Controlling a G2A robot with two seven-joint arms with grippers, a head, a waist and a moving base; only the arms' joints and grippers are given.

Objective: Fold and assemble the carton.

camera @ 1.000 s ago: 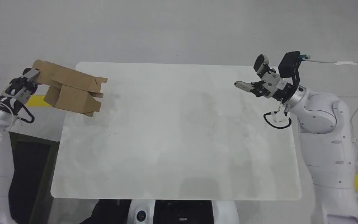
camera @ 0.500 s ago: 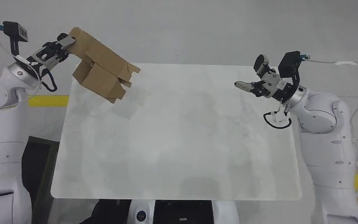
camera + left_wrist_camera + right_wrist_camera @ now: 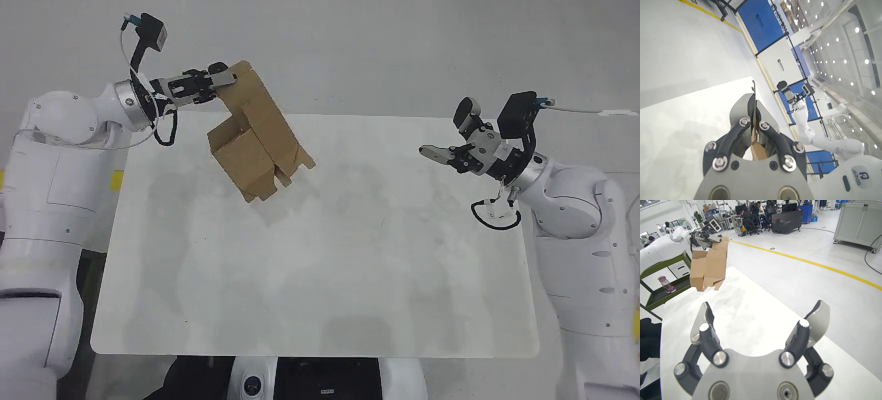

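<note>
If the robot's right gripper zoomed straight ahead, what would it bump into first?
Most likely nothing nearby: it points past the carton hanging from the left gripper, out over the far edge of the table.

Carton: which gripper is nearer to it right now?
Left. The left gripper is shut on the carton's upper edge; the right gripper sits open, far across the table.

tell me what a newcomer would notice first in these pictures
The brown carton catches the eye first: partly folded, with loose flaps, it hangs in the air over the far left corner of the table, pinched at its top edge by the left tool. Across from it, the right tool hovers open and empty above the far right part of the table.
</note>
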